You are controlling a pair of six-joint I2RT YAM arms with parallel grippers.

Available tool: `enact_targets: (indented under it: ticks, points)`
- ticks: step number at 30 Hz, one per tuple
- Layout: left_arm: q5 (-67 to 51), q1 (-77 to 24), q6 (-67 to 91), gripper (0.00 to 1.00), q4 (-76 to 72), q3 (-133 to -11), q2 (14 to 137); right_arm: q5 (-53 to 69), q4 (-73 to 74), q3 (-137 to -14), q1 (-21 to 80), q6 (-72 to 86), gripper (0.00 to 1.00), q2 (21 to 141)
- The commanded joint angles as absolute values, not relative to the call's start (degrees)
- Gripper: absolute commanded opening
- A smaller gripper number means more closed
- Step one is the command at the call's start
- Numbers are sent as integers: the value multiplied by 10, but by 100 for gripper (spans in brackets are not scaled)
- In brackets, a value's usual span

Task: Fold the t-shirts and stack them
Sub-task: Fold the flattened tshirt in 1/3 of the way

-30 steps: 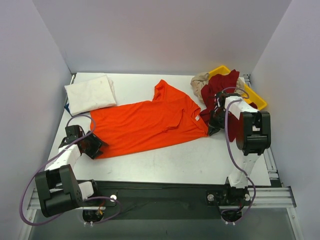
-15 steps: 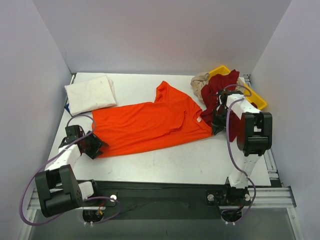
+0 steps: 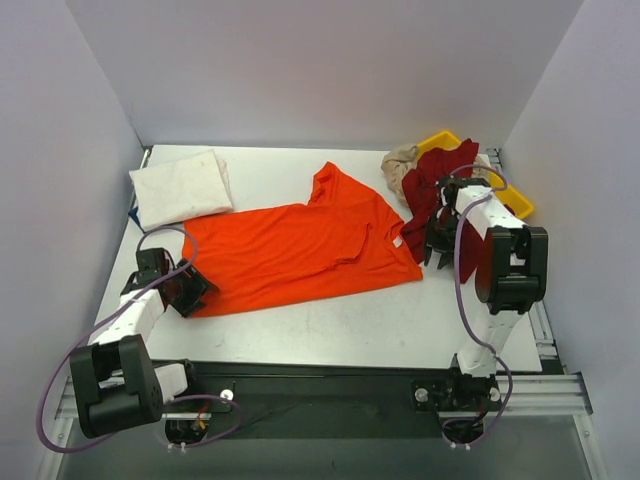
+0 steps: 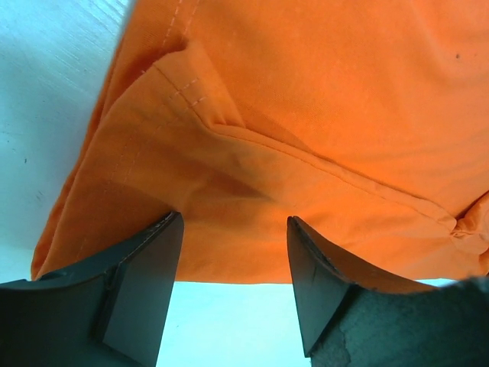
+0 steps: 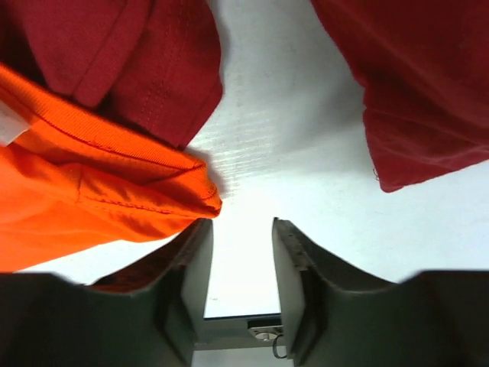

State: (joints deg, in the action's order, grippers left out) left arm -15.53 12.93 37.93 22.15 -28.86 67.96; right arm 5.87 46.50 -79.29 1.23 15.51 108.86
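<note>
orange t-shirt (image 3: 300, 250) lies spread on the counter (image 3: 340, 325), spanning from one gripper to the other. dark red t-shirt (image 3: 430, 185) heaped just behind right gripper (image 3: 437, 240). left gripper (image 3: 183, 288) open, doubled hem just ahead of its tips. right gripper open, empty, an orange corner just beside one jaw. judgement: take both ends squarely, through both layers, keep red cloth out of the right pinch, then fold evenly.

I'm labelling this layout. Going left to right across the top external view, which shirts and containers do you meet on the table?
white t-shirt → orange t-shirt → dark red t-shirt → yellow tray
</note>
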Motion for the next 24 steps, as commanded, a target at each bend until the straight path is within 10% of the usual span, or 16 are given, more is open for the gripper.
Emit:
enact_targets:
  ticks: [1, 13, 24]
  points:
    - [-116, 122, 359, 68, 251, -296, 666, 44, 509, -823, 27, 148, 39, 1049]
    - [-73, 99, 359, 69, 330, -404, 595, 194, 466, -851, 112, 189, 45, 1056]
    - [-133, -16, 424, 68, 102, -309, 699, 202, 412, -824, 114, 186, 44, 1135]
